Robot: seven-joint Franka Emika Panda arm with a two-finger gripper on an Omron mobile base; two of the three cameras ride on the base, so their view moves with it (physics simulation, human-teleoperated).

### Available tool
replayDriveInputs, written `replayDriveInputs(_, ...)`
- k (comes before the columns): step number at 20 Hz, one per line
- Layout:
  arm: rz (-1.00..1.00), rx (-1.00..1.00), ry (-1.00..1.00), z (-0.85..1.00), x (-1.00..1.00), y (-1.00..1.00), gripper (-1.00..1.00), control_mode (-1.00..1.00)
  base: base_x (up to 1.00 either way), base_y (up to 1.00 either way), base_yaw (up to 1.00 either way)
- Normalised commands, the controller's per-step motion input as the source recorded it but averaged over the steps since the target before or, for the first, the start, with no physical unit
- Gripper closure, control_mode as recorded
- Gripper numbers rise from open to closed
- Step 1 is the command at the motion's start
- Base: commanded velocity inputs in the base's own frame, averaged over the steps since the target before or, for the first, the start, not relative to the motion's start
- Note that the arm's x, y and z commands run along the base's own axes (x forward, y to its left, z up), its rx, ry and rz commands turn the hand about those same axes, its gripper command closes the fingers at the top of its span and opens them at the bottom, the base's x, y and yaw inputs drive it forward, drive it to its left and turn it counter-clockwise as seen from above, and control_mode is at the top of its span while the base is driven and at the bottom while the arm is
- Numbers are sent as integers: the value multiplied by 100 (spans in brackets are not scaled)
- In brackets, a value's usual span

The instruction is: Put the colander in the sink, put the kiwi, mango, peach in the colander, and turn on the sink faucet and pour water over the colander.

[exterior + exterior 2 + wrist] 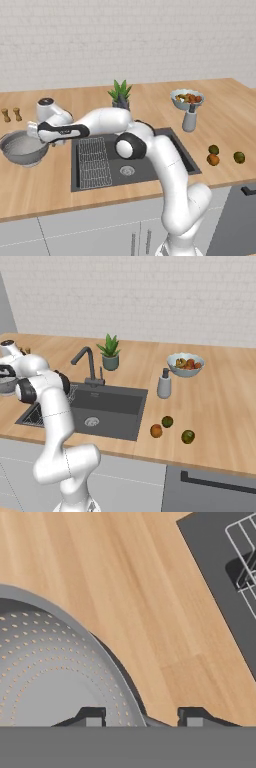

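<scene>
The grey perforated colander (pixel 21 149) (pixel 50 677) stands on the wooden counter left of the sink (pixel 160 162). My gripper (pixel 36 137) (pixel 142 718) is low at its right rim, open, with one fingertip (pixel 92 717) inside the bowl and the other outside, the rim between them. The orange-red peach (pixel 213 159) (pixel 156 430) lies on the counter right of the sink, beside two greenish fruits (pixel 214 149) (pixel 239 157). The dark faucet (pixel 89 363) stands behind the basin with no water running. A wire rack (pixel 93 162) lies in the sink's left half.
A pale blue fruit bowl (pixel 187 98) and a grey soap dispenser (pixel 189 120) stand behind the sink's right end. A potted plant (pixel 120 93) is at the back. Two small shakers (pixel 6 115) stand behind the colander. My arm stretches over the sink's left part.
</scene>
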Motion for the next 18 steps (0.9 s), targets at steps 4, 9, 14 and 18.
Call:
replayDriveInputs(4,0,20,-15,12,-9,-1,100,-100,0,0,0)
replayDriveInputs(9,-3,23,-18,50,-31,-6,100,-100,0,0,0)
replayDriveInputs(14,-1,24,-5,62,-92,-51,100,-100,0,0,0)
replayDriveInputs(18,-2,27,0,49,-100,-83,100,-100,0,0,0)
